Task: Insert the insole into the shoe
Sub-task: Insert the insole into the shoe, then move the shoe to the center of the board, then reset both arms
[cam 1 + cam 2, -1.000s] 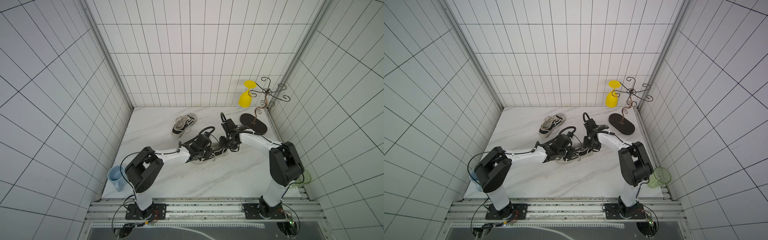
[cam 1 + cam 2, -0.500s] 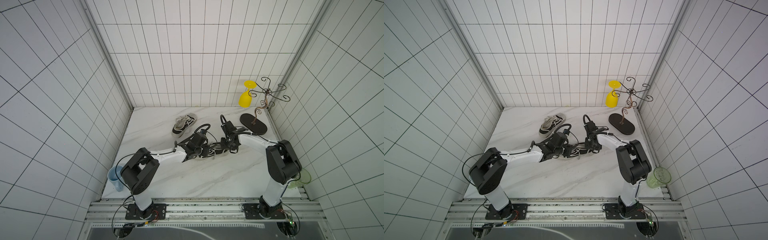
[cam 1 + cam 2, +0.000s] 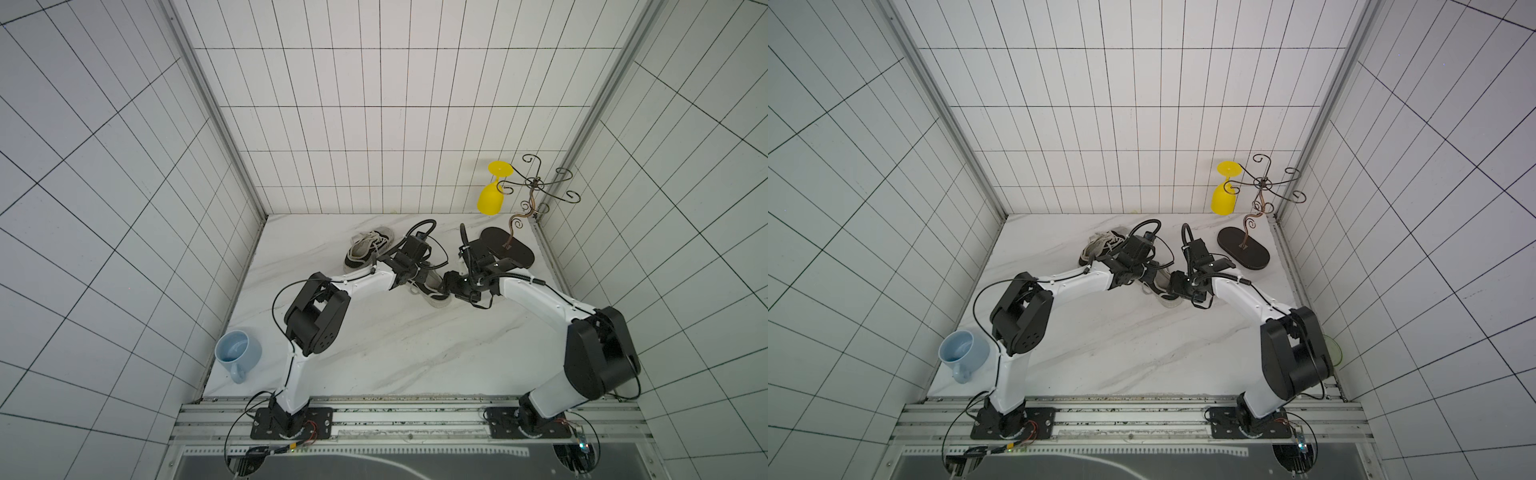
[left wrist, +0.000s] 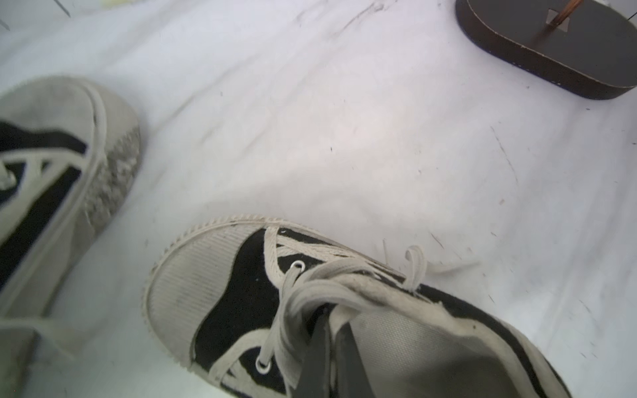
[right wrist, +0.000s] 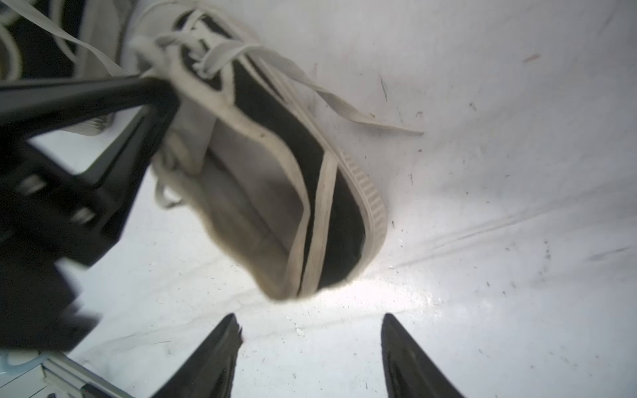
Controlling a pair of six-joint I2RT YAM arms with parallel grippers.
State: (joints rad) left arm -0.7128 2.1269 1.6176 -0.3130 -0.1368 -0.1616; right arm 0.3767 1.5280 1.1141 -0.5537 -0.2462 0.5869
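A black and white canvas shoe lies mid-table between my two arms. My left gripper is shut on the shoe at its tongue, just behind the laces. A pale grey insole lies inside the shoe, seen through the opening. My right gripper stands open just behind the heel, apart from it, with only bare table between its fingers.
A second matching shoe lies behind the left arm. At the back right a wire rack on a dark oval base holds a yellow glass. A blue mug stands front left and a green cup far right.
The left arm has reached farther back, still gripping the shoe. My right gripper has drawn off the shoe's heel and now stands open behind it.
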